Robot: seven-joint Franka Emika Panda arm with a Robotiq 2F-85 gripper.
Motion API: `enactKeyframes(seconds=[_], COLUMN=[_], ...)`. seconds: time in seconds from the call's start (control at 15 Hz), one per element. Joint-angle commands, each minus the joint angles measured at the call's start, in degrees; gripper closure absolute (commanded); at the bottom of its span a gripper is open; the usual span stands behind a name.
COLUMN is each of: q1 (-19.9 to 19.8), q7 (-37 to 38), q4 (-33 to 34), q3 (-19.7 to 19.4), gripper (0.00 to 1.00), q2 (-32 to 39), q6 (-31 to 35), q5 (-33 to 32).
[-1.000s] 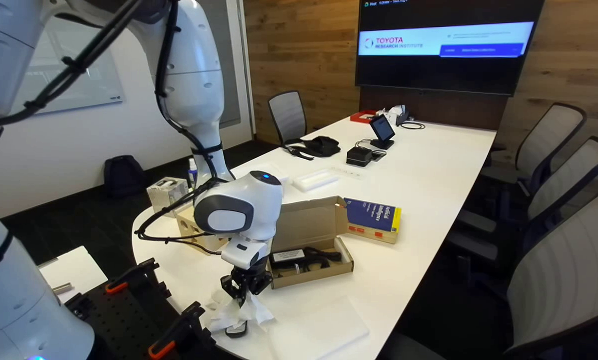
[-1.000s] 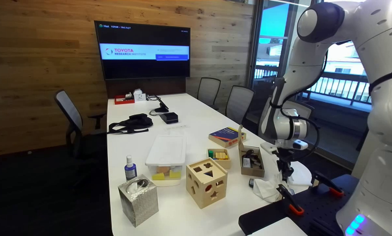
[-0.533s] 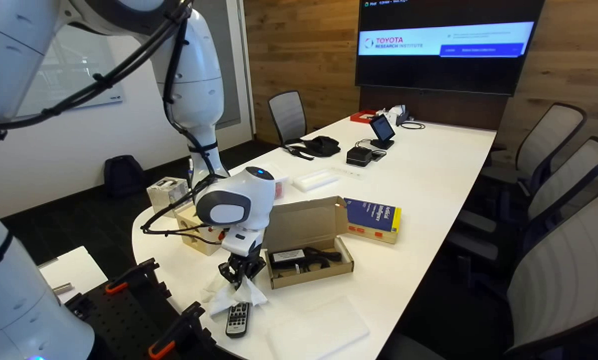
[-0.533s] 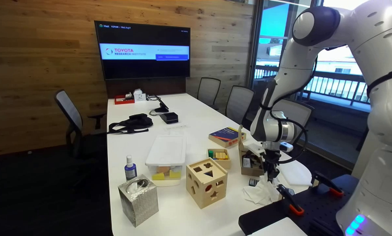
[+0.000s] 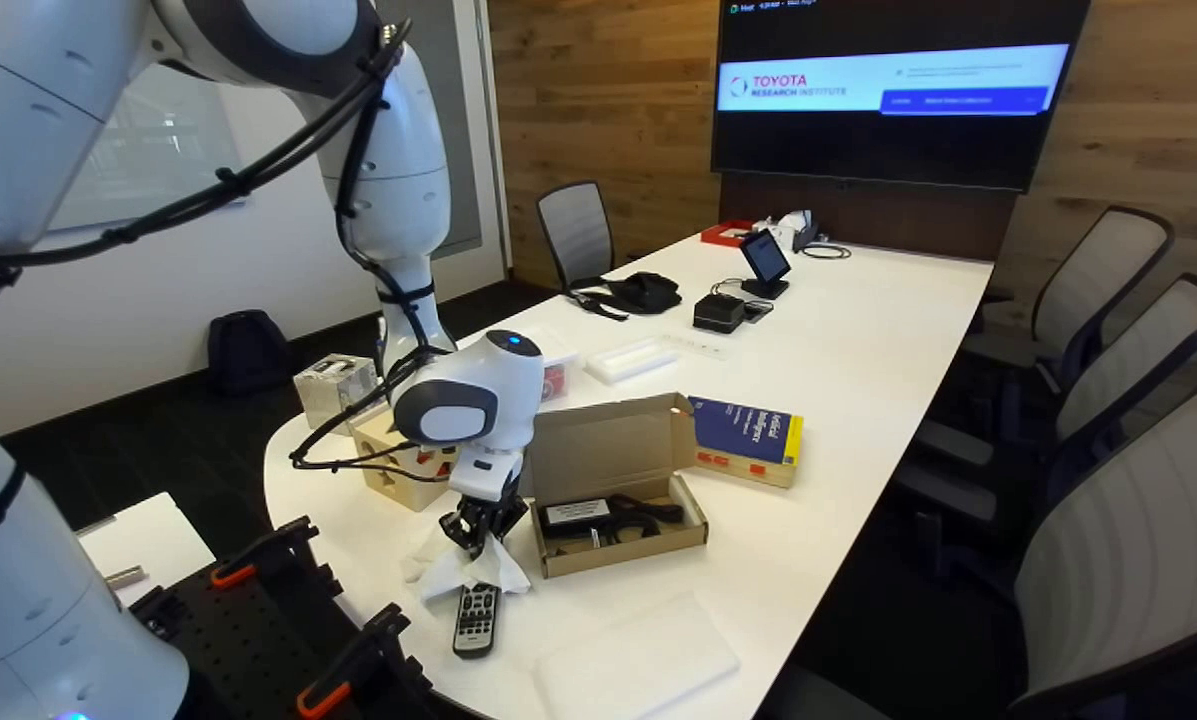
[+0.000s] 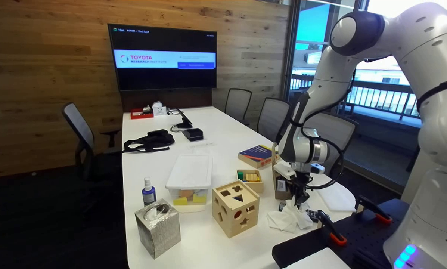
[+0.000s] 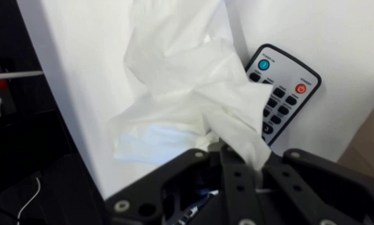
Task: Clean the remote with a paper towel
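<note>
A grey-and-black remote lies on the white table under my gripper. Its button-covered near part (image 5: 476,620) shows in an exterior view, and its power-button end (image 7: 286,81) shows in the wrist view. Both ends stick out from the towel in an exterior view (image 6: 312,214); its middle is hidden. My gripper (image 5: 480,535) points down and is shut on a crumpled white paper towel (image 5: 463,575). The towel drapes over the remote's middle and spreads to one side of it in the wrist view (image 7: 187,75). The gripper also shows in an exterior view (image 6: 301,196).
An open cardboard box (image 5: 623,555) with a power adapter stands close beside the gripper. A wooden shape cube (image 6: 235,216) and a tissue box (image 6: 158,231) are farther off. A white slab (image 5: 638,655) lies near the remote. Clamps (image 6: 331,228) rise at the table edge.
My gripper has drawn the towel along the remote, away from its near end, uncovering much of the keypad. The remote has slid slightly the same way.
</note>
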Motion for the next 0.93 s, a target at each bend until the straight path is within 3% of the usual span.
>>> enactKeyframes(seconds=[0.0,0.13,0.53,0.87], q1=[-3.36,-3.19,1.58,1.12], q7=[-5.41,-5.91,-0.33,0.53], q4=[1.14,0.59,-3.59,-6.29], q3=[3.5,2.78,-5.86,-7.85], gripper=[1.0,1.0,1.0,1.0], q2=[0.96,0.56,-1.24,-2.53], q6=[1.37,0.8,0.47,1.1], q5=[3.34,4.59,5.45,6.25])
